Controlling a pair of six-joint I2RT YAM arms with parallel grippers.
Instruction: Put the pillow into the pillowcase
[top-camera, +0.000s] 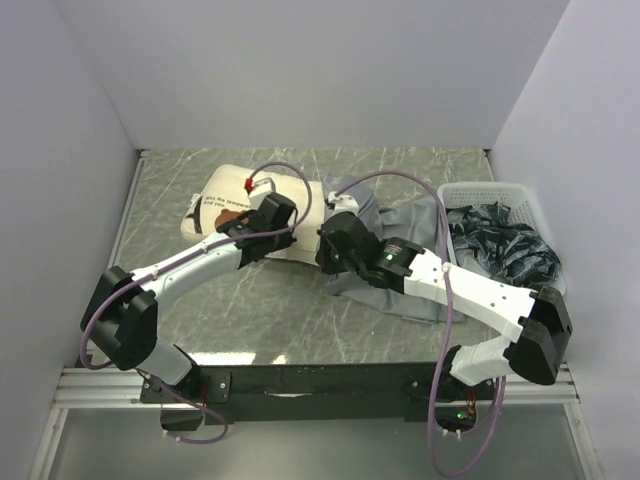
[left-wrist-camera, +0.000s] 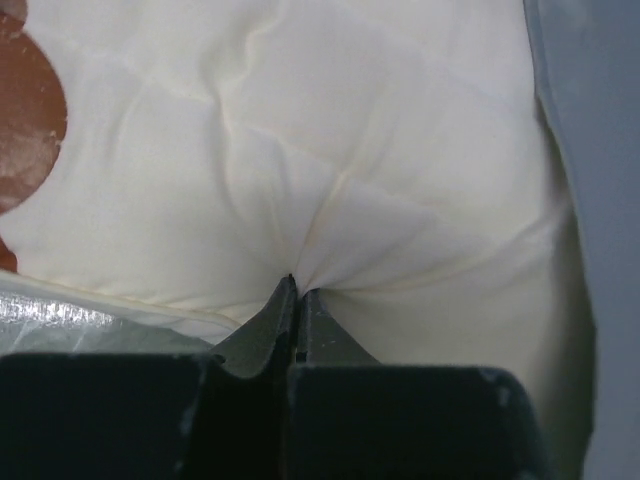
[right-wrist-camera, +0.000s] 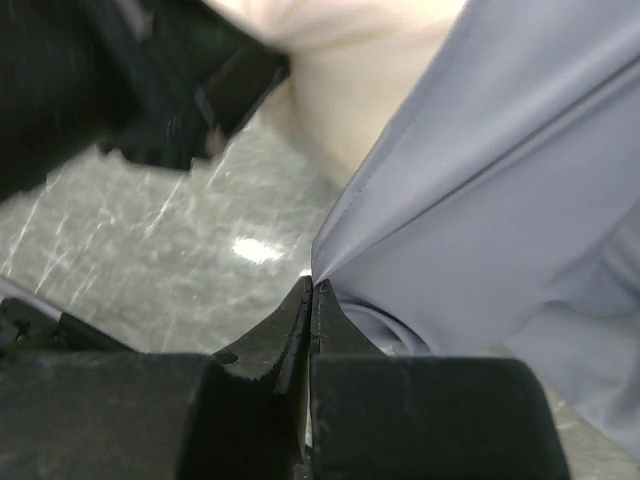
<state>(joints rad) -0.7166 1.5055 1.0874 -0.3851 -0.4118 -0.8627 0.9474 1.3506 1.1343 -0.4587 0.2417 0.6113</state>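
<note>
Left gripper (left-wrist-camera: 297, 300), pinched shut on a fold of the cream pillow (left-wrist-camera: 330, 150), sits just left of the right gripper (right-wrist-camera: 312, 293) (clamped on the hem of the grey pillowcase (right-wrist-camera: 500, 190)), so the far-left pillow, lying lengthwise left-to-right, must travel rightward.

The table (top-camera: 290, 320) had a dark grey-green top with a marble pattern of pale veins. Three things lay directly on it. The cream-white pillow (top-camera: 222, 203) lay at the far left, with its printed end toward the left wall. The grey pillowcase (top-camera: 415, 215) lay crumpled in the middle, touching the right end of the pillow. A white plastic basket (top-camera: 497, 189) stood at the far right, just beside the pillowcase.
</note>
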